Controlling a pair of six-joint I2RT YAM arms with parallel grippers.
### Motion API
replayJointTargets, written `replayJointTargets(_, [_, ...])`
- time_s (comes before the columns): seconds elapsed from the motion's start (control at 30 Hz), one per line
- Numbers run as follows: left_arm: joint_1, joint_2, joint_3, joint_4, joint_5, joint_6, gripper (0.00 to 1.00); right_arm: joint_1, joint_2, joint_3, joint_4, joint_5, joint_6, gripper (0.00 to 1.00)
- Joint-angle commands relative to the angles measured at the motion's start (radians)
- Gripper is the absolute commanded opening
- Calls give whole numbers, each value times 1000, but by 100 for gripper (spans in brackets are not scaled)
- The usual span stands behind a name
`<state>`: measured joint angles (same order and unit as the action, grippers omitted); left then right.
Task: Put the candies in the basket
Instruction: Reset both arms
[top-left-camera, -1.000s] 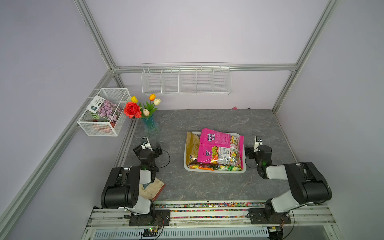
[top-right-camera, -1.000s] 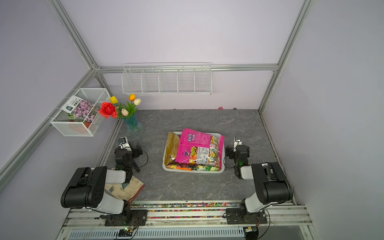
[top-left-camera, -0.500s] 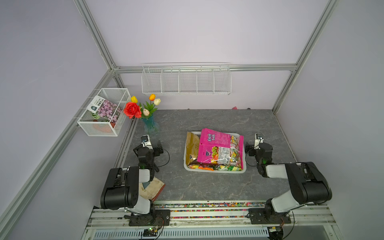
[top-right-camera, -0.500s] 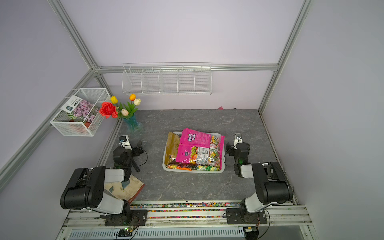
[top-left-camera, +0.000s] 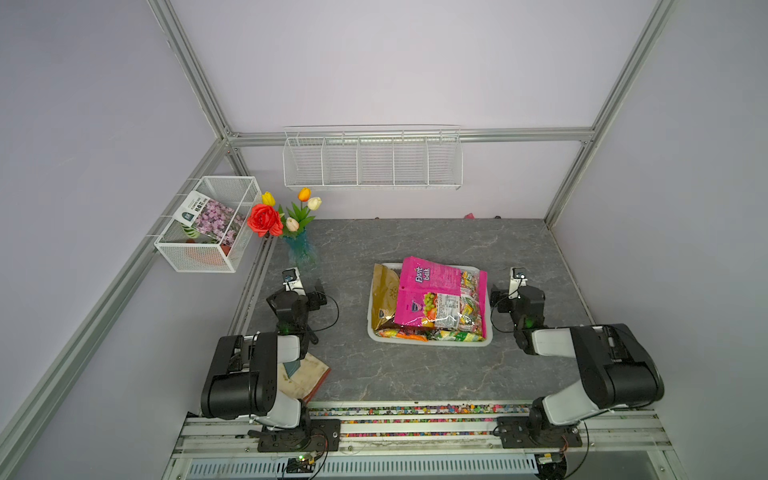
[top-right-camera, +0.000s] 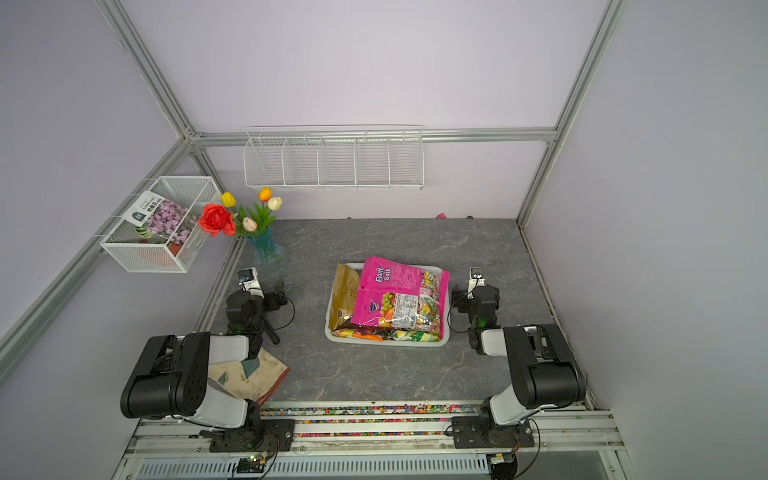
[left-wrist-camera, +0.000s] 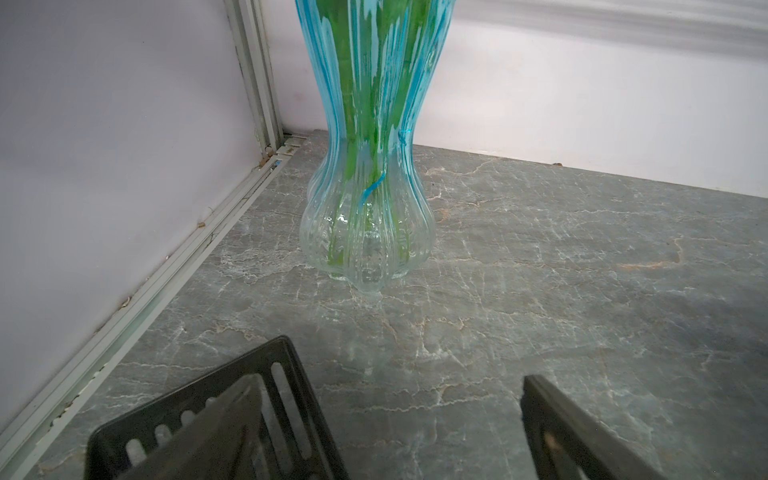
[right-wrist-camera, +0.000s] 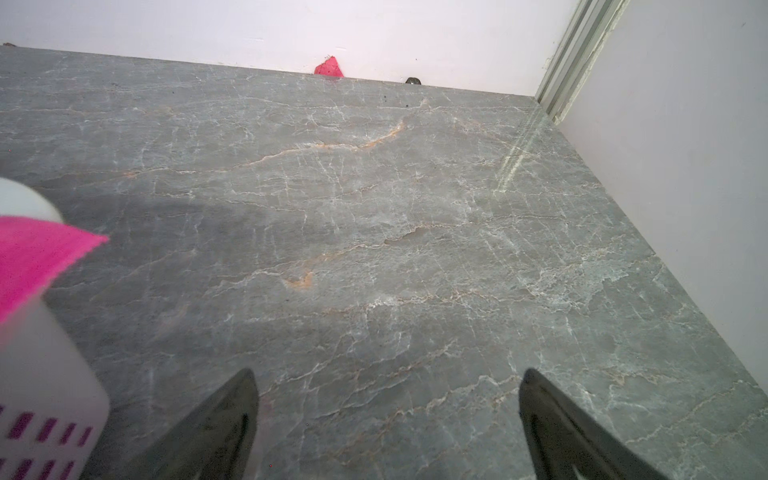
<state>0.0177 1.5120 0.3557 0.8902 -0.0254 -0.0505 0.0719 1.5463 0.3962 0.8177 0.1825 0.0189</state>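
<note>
1. Far out to the left of the basket (top-left-camera: 436, 343), up on the side wall, the wire mesh box (top-left-camera: 208, 232) hangs exactly as it did a second ago, with a flower-print packet inside.
2. Closer in, also left of the basket, the blue glass vase (top-left-camera: 300, 249) stands upright with its flowers. Nothing has changed there.
3. The left gripper (left-wrist-camera: 406, 358) sits left of the basket and faces the vase, jaws spread wide with nothing between them. Over the last second it has crept a touch toward the back wall.
4. The cloth (top-left-camera: 309, 374) lies left of the basket and nearer the front, partly under the left arm, unmoved.
5. The basket itself has not budged. The candies (top-left-camera: 457, 320) are all piled in it: the pink bag (top-left-camera: 432, 291) on top, the gold bag (top-left-camera: 384, 297) along the basket's left side, smaller bags peeking out at its front edge. It is the same heap as before.
6. Behind the basket, the wire rack (top-left-camera: 372, 162) hangs on the back wall.
7. The right gripper (right-wrist-camera: 388, 370) is just right of the basket and not touching it, jaws apart and empty. Since a second ago it has hardly moved.
</note>
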Motion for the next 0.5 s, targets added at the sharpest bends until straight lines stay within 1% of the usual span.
replayJointTargets(0.0, [4, -6, 17, -14, 10, 6, 100, -4, -20, 13, -11, 6, 15, 99])
replayJointTargets(0.47, [4, -6, 18, -14, 9, 5, 100, -6, -17, 17, -20, 1, 16, 99])
